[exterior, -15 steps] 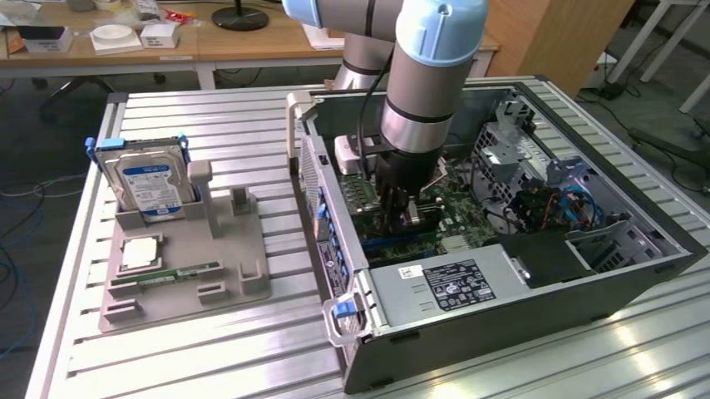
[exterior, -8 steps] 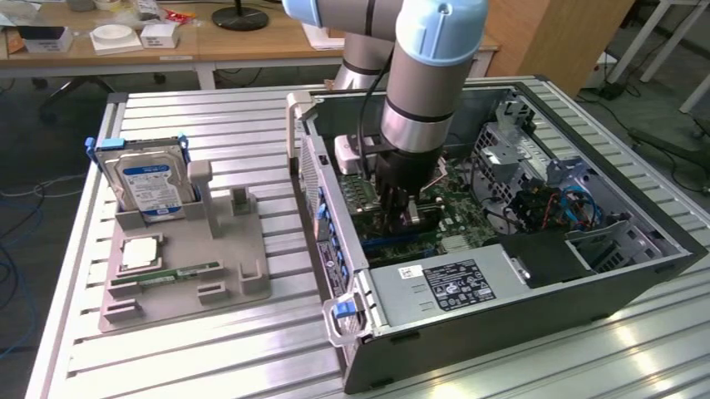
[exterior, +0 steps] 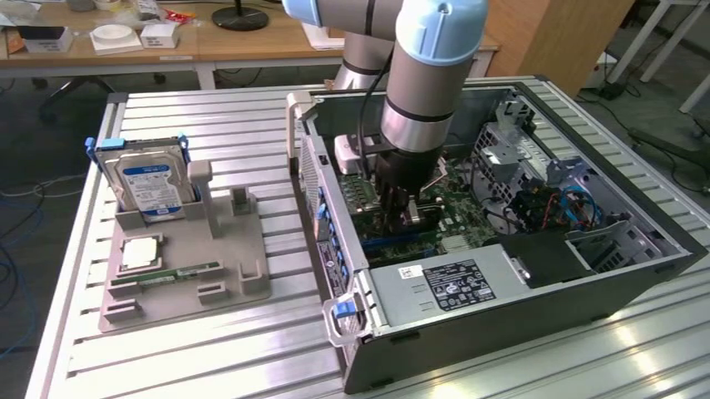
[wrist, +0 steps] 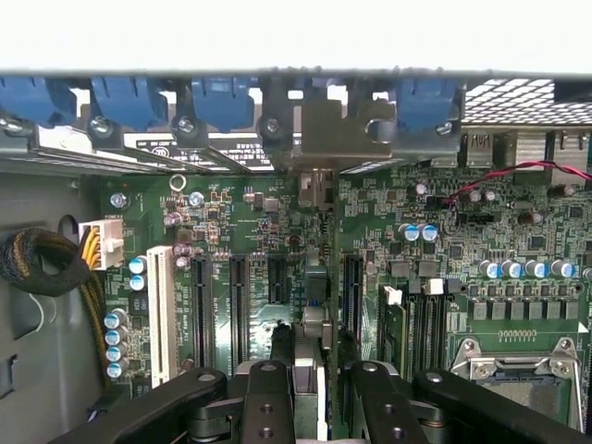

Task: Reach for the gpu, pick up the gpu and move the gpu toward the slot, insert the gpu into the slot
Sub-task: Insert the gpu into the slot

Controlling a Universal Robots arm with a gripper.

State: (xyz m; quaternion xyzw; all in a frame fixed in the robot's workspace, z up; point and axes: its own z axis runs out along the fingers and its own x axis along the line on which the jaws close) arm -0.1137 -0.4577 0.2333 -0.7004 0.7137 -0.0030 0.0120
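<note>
The arm reaches down into the open computer case (exterior: 577,274), which lies on the slatted metal worktop (exterior: 222,349), and its hand (wrist: 314,393) hangs low above the green motherboard (wrist: 259,231). In the wrist view the hand is clamped on the gpu (wrist: 313,305), a thin card seen edge-on, standing upright between the two black fingers (wrist: 268,398) and running from the hand toward the metal bracket at the case wall. The slot itself is under the card, and I cannot tell if the card is seated in it or only just above. Close on both sides of the card stand black connector strips (wrist: 239,305), and a white connector strip (wrist: 159,314) is farther out. The silver processor socket (wrist: 518,356) and a row of blue-topped capacitors (wrist: 523,269) are well off to the right of the fingers. In the exterior view, at about 9 o'clock from the case, a grey holder tray (exterior: 183,274) carries the hard drive (exterior: 150,183) upright and a green memory stick (exterior: 166,275) lying flat.
</note>
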